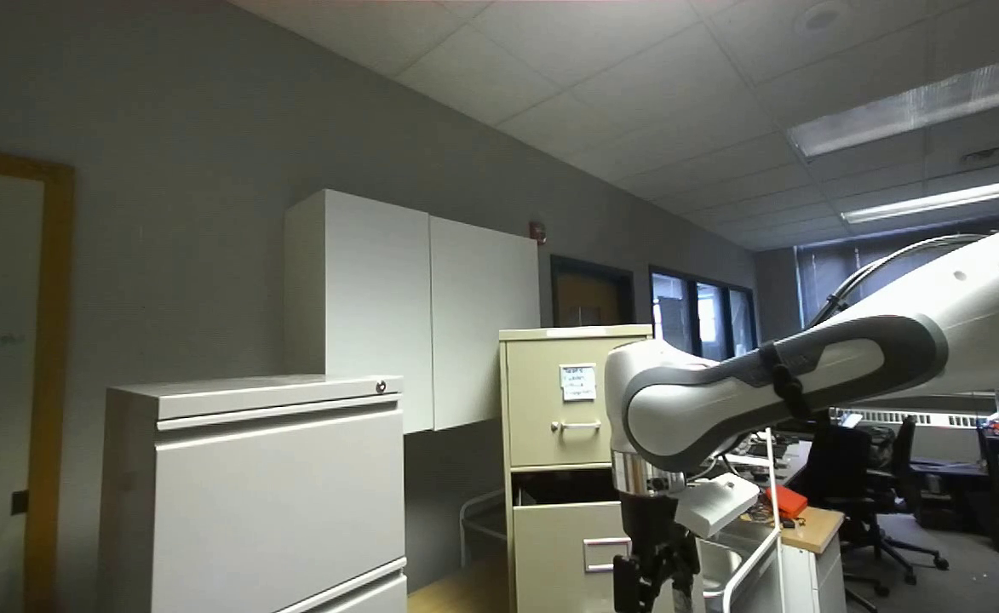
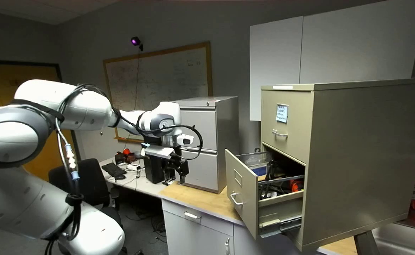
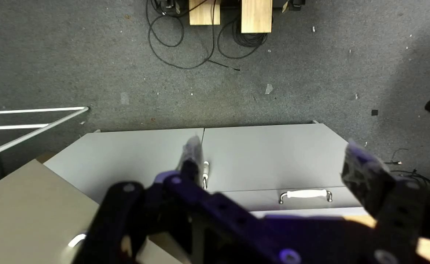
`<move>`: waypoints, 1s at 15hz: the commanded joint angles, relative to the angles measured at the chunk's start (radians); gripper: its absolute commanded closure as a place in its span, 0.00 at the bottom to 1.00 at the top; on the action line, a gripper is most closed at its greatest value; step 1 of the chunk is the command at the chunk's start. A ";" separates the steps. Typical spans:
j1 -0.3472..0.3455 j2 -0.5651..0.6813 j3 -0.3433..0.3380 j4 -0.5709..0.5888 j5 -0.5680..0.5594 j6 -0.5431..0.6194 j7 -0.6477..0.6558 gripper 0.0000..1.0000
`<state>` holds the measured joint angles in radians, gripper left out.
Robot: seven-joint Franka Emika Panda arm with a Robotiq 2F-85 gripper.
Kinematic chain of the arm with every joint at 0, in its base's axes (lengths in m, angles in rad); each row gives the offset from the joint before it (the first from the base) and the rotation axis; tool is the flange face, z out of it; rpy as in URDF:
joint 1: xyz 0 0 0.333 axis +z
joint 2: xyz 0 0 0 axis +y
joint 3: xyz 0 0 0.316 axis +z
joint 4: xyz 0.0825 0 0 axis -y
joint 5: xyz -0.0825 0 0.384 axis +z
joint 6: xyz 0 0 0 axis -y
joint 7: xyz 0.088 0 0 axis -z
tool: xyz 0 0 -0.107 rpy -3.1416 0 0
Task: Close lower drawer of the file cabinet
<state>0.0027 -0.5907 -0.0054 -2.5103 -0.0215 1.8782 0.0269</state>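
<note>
The beige file cabinet stands in both exterior views (image 1: 542, 366) (image 2: 359, 152), with a paper note on its upper drawer. The lower drawer (image 2: 242, 191) is pulled well out, with cables and other items inside; its handle and label holder face outward. Its front also shows in an exterior view (image 1: 550, 545), partly behind the arm, and as a beige panel at the lower left of the wrist view (image 3: 28, 216). My gripper (image 3: 273, 143) points down, fingers wide apart, nothing between them. In an exterior view the gripper (image 2: 176, 177) hangs apart from the drawer, in front of its face.
A white lateral cabinet (image 2: 200, 170) stands on the wooden countertop (image 2: 189, 193). Base cupboards with white handles (image 3: 304, 193) lie below my gripper. A white metal frame (image 3: 35, 126) is at the left of the wrist view. A sink (image 2: 402, 237) is right of the file cabinet.
</note>
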 commanded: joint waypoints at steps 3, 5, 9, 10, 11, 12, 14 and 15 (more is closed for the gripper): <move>-0.039 0.002 0.025 -0.025 -0.074 0.040 0.052 0.00; -0.067 0.033 0.044 -0.031 -0.141 0.101 0.104 0.00; -0.094 0.131 0.096 -0.023 -0.260 0.301 0.227 0.27; -0.106 0.166 0.128 -0.019 -0.320 0.380 0.278 0.33; -0.117 0.195 0.155 -0.014 -0.380 0.439 0.318 0.41; -0.131 0.233 0.187 -0.006 -0.455 0.494 0.366 0.51; -0.160 0.297 0.248 0.009 -0.626 0.565 0.467 0.67; -0.177 0.323 0.279 0.012 -0.715 0.588 0.517 0.74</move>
<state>-0.1217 -0.3607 0.1907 -2.5451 -0.5422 2.4108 0.4218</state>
